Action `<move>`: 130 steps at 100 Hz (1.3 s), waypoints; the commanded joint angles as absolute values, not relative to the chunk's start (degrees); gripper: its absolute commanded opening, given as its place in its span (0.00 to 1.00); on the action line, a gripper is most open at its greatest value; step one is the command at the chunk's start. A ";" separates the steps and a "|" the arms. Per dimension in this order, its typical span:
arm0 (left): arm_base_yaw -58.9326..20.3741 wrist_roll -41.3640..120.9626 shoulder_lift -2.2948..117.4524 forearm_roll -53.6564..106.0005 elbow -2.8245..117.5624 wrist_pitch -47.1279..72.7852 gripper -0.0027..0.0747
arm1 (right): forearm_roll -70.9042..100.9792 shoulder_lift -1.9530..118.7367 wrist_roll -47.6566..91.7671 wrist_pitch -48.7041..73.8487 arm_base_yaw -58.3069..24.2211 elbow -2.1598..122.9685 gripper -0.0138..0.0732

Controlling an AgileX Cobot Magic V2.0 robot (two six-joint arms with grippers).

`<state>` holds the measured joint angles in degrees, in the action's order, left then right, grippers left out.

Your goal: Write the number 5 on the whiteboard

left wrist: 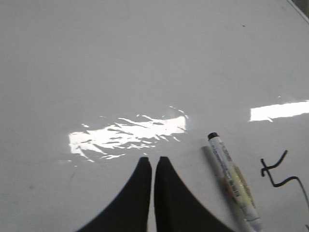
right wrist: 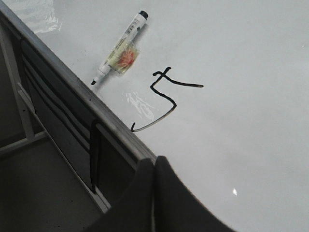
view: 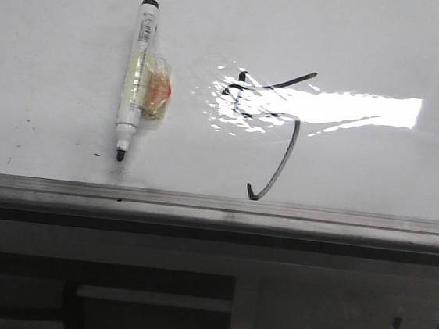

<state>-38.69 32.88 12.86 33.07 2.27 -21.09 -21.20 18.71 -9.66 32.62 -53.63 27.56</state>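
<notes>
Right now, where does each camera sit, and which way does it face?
Front: low before the rail, looking forward over the whiteboard; no arm shows.
Left wrist: above the board, shut left pincer near the marker.
Right wrist: over the board's edge, shut right pincer in view.
All share the marker and number 5.

One whiteboard [view: 57, 61], one marker [view: 134, 77], one number 5 [view: 274, 131].

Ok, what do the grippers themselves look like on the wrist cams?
Both look alike: the left gripper and right gripper each show two matte black fingers, broad at the base and curving to narrow tips. No cables or markings show.
</notes>
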 commanded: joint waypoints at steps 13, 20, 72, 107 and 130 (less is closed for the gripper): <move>-22.77 10.27 5.53 10.72 -1.34 -12.15 0.01 | -22.60 19.00 -9.56 29.01 -53.18 29.04 0.09; -19.77 10.16 3.58 10.85 -1.19 -5.86 0.01 | -22.60 19.00 -9.56 29.01 -53.18 29.04 0.09; -13.19 10.16 -1.85 11.72 -1.19 15.34 0.01 | -22.60 19.00 -9.56 29.01 -53.18 29.04 0.09; -13.19 10.16 -1.85 11.72 -1.19 15.34 0.01 | -22.60 19.00 -9.56 29.01 -53.18 29.04 0.09; -13.19 10.16 -1.85 11.72 -1.19 15.34 0.01 | -22.60 19.00 -9.56 29.01 -53.18 29.04 0.09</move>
